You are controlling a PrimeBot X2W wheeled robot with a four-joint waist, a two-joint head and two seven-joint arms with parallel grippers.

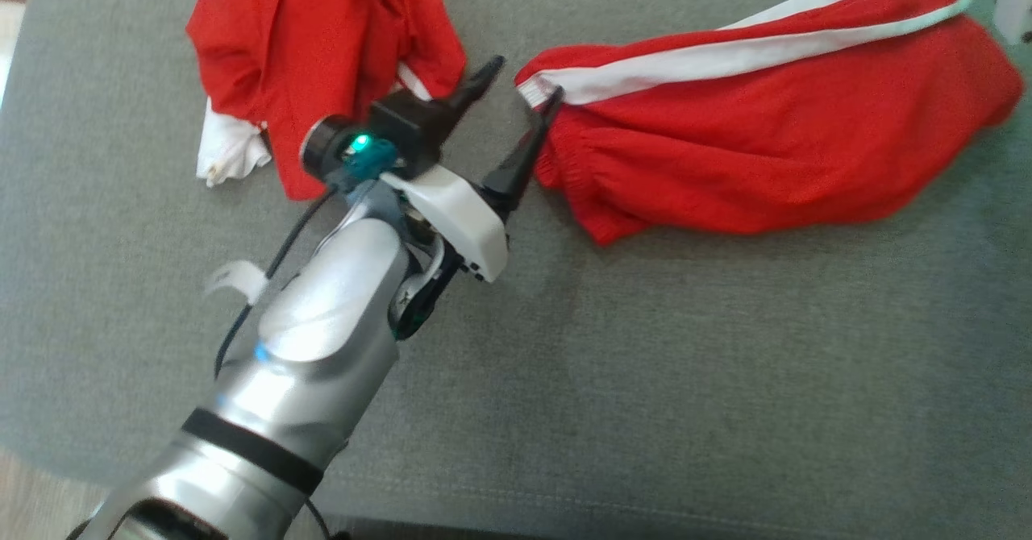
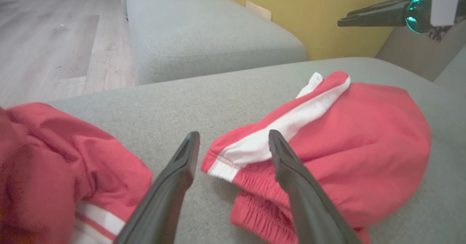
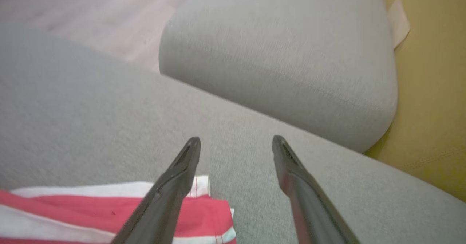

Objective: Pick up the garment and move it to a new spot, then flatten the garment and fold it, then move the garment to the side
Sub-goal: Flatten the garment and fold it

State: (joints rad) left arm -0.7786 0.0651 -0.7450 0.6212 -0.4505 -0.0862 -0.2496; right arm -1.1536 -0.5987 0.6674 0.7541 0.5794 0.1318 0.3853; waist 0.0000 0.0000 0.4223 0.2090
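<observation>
The garment (image 1: 766,137) is a pair of red shorts with a white side stripe, lying folded and flat on the right of the grey cushion (image 1: 645,363). My left gripper (image 1: 526,78) is open at its waistband end, with its right finger above the white-striped corner. In the left wrist view that corner (image 2: 218,164) lies between the spread fingers of my left gripper (image 2: 233,137). My right gripper (image 3: 236,141) is open above the bare cushion, nothing between its fingers, and the garment's far end (image 3: 204,211) lies under its left finger. In the left wrist view my right gripper (image 2: 344,20) hangs above the shorts' far end.
A second red and white garment (image 1: 322,64) lies crumpled at the cushion's back left, close to my left wrist. Another grey cushion (image 2: 204,36) stands beyond a gap, with wood floor (image 2: 54,36) on one side and a yellow wall (image 2: 327,18) on the other.
</observation>
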